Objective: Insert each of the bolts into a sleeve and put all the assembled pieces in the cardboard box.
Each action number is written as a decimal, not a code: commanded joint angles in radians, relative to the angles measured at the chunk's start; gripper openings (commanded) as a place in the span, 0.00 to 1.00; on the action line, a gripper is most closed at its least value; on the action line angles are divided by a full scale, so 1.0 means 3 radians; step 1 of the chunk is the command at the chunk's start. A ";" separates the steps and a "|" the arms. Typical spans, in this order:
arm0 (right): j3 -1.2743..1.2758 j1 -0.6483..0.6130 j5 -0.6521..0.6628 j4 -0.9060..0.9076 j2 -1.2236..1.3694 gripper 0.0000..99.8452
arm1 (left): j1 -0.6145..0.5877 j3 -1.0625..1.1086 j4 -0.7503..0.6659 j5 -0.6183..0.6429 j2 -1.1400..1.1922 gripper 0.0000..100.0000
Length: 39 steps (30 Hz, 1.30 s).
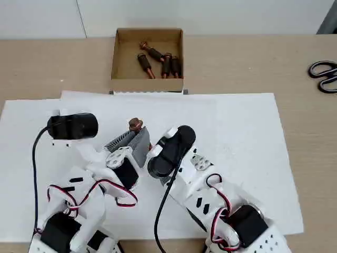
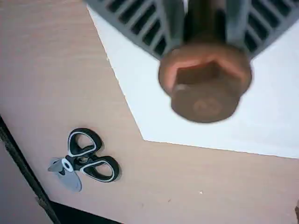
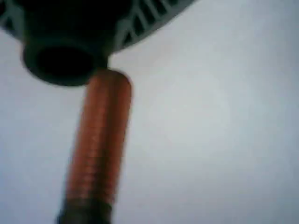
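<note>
I count about four assembled pieces [image 1: 158, 60] in the brown cardboard box [image 1: 120, 52], and what looks like the last copper-brown hex-headed bolt [image 2: 204, 84], clamped in my left gripper [image 1: 136, 137], has its tip just beside the mouth of the black sleeve [image 3: 58, 63] that my right gripper [image 3: 65, 23] grips, not yet inserted.

assembled pieces [image 1: 171, 66] in cardboard box [image 1: 124, 63] | box behind paper [image 1: 237, 132] | scissors [image 1: 327, 77] far right

So the right gripper [image 3: 65, 30] had a dark sleeve [image 3: 58, 63] pinched between its ribbed grey fingers [image 3: 145, 18], round open end facing the camera. The coppery threaded bolt [image 3: 98, 144] pointed up at it, tip right against the sleeve's rim, beside the hole and not in it. The bolt's far end ran into something dark, couldn't tell what. Plain white paper [image 3: 210, 140] sat behind it all.
</note>
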 commanded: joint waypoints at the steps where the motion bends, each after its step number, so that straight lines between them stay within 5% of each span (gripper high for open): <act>1: -0.0026 -0.0013 0.0036 -0.0090 -0.0033 0.00 | 0.0015 -0.0028 -0.0102 0.0010 -0.0046 0.00; 10: -0.0026 -0.0263 0.0036 -0.0151 -0.0059 0.00 | -0.0005 -0.0038 -0.0245 0.0010 -0.0046 0.00; 39: -0.0041 -0.0059 0.0036 -0.0442 -0.0059 0.00 | -0.0087 -0.0182 -0.0107 0.0010 -0.0041 0.00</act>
